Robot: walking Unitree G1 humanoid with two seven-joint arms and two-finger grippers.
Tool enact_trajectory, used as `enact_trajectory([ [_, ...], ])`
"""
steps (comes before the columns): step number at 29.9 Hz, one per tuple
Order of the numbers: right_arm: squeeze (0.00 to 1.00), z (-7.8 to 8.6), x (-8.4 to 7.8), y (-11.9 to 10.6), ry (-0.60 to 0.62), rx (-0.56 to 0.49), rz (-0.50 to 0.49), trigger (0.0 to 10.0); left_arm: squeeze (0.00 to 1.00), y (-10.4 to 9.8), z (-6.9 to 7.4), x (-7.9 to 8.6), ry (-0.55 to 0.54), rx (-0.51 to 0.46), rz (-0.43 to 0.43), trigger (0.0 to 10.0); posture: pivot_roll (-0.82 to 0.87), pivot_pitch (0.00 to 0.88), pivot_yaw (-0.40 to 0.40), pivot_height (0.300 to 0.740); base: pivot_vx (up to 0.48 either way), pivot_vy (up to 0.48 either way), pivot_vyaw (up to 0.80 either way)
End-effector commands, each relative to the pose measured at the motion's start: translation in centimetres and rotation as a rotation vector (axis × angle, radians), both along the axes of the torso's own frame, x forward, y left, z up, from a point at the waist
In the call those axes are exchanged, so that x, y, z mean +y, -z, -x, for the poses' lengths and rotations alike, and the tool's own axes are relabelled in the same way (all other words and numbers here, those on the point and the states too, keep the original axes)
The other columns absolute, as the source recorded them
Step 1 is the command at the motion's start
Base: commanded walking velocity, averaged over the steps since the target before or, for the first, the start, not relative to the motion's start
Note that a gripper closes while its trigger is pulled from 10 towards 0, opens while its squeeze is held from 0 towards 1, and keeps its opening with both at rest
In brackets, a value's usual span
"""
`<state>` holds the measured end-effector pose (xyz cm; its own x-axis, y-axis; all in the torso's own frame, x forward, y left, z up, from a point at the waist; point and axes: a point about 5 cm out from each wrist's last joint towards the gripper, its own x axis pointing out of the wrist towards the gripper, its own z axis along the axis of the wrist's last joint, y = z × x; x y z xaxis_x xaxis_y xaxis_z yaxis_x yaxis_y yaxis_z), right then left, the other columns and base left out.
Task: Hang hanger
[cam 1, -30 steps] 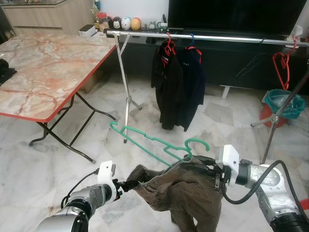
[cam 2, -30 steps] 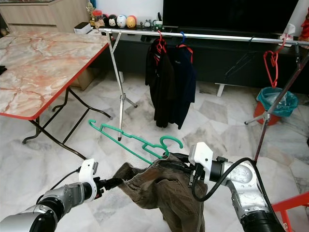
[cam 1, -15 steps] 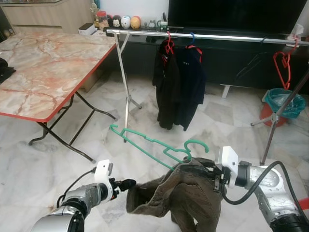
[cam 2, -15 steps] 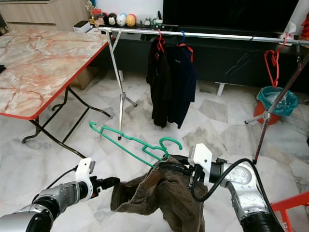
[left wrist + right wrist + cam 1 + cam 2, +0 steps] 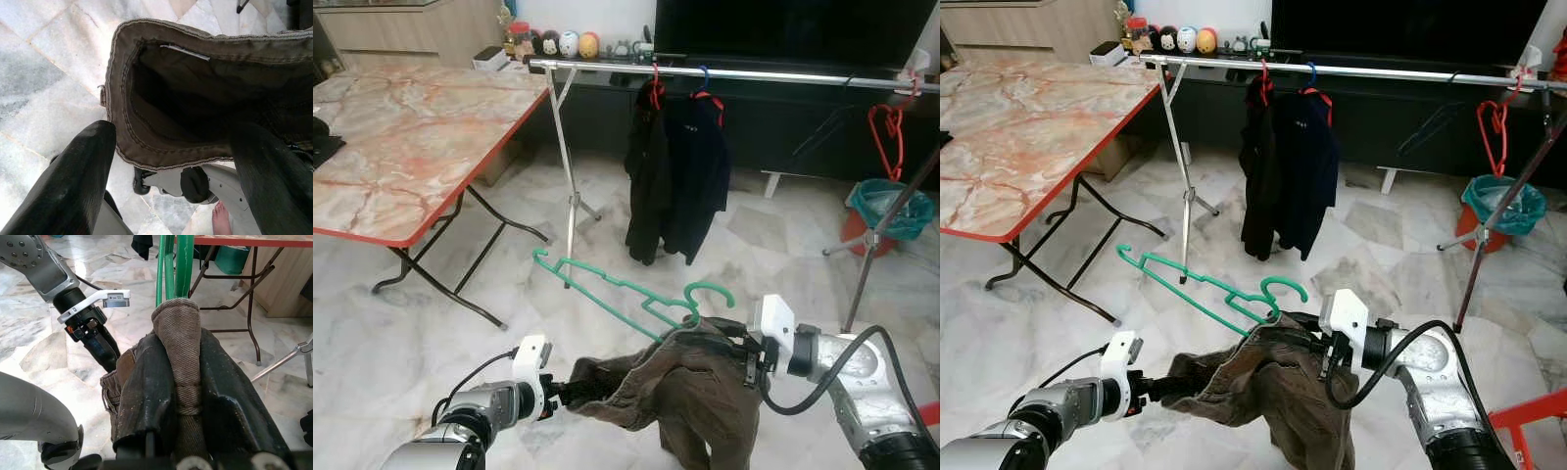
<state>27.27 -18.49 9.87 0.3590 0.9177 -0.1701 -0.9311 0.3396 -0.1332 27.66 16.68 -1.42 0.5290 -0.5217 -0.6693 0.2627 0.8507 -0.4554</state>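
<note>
Marble floor, clothes rail (image 5: 754,74) upper frame. Right gripper (image 5: 178,382) pinches brown trousers (image 5: 690,387) on green hanger (image 5: 626,294), lower centre — left gripper (image 5: 171,156) spread at waistband. Garment still being arranged; next, grip waistband, then lift toward rail.
</note>
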Motion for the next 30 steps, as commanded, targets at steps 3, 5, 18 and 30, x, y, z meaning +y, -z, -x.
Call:
enact_trajectory([
  [3,0.00,-0.4,0.8,-1.8,-0.033,-0.075,-0.019,0.0,0.00,0.6,0.7,0.1,0.033,0.038,-0.029,10.0,0.07,0.005,0.019,0.740,0.000,0.000,0.00],
  [5,0.00,-0.4,0.8,-1.8,-0.035,-0.077,-0.019,0.0,0.00,0.6,0.7,0.1,0.031,0.037,-0.027,10.0,0.07,0.005,0.019,0.740,0.000,0.000,0.00],
  [18,0.00,-1.0,1.7,-3.4,-0.049,-0.151,-0.029,0.0,0.00,0.8,0.9,-0.2,0.033,0.052,-0.020,10.0,0.07,0.000,0.015,0.740,0.000,0.000,0.00],
  [30,0.00,-1.2,2.0,-4.1,-0.068,-0.175,-0.020,0.0,0.00,0.8,0.9,0.7,0.014,0.041,-0.066,10.0,0.07,0.000,0.013,0.740,0.000,0.000,0.00],
])
